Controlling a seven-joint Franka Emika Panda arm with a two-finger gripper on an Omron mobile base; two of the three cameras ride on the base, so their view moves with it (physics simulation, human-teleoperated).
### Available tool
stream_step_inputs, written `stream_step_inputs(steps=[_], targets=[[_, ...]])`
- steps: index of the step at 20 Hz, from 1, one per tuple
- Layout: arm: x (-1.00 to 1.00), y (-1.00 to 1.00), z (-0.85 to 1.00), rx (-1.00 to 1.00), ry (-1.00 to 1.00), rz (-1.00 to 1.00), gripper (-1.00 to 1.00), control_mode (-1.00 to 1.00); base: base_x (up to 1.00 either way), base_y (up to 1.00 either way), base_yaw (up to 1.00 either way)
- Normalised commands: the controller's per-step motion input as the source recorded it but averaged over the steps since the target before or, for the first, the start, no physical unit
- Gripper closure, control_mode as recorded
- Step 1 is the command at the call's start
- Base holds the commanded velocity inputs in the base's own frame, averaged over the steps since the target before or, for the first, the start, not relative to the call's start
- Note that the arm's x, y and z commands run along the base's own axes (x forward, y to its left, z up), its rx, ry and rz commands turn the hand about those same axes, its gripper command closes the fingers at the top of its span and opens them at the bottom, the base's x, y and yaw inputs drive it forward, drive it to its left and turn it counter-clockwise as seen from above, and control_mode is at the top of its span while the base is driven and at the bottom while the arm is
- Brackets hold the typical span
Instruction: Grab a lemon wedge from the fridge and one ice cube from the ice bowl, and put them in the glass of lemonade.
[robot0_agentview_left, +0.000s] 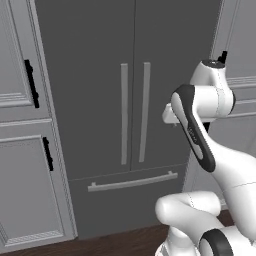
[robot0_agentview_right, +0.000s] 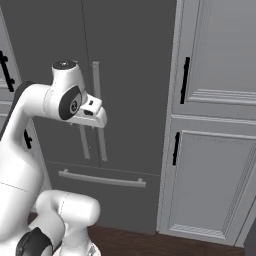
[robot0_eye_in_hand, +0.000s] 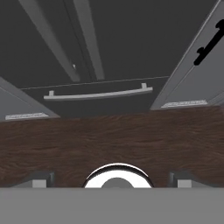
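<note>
In the left base view, the tall dark grey fridge with two doors (robot0_agentview_left: 127, 100) stands right in front of the robot. Both doors are shut, so the lemon wedge must be inside, where nobody can see it. Two long silver bar handles (robot0_agentview_left: 134, 113) hang side by side down the middle, and a third silver bar lies across the bottom drawer (robot0_agentview_left: 133, 181). The white arm is folded up in front of the right door, with its hand well back from the fridge. It probably waits there because the door has to be pulled open first.

In the right base view, the same fridge is on the left, and pale grey cabinets with black handles (robot0_agentview_right: 215, 150) stand to its right. The gripper (robot0_agentview_right: 95, 114) hangs well back from the silver handles and does not hold them. Whether its fingers are apart or together cannot be told.

In the hand view, the camera looks down at the dark brown wood floor (robot0_eye_in_hand: 112, 140) and the bottom drawer bar. The fingers seem spread, with nothing between them.
</note>
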Motion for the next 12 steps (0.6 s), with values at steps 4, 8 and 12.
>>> stream_step_inputs(steps=[4, 8, 12], targets=[[0.0, 0.0, 0.0, 0.0, 0.0, 0.0, -1.0, 1.0, 0.26, 0.23, 0.0], [0.0, 0.0, 0.0, 0.0, 0.0, 0.0, -1.0, 1.0, -0.03, 0.27, 0.0], [0.0, 0.0, 0.0, 0.0, 0.0, 0.0, -1.0, 1.0, -0.08, 0.38, 0.01]])
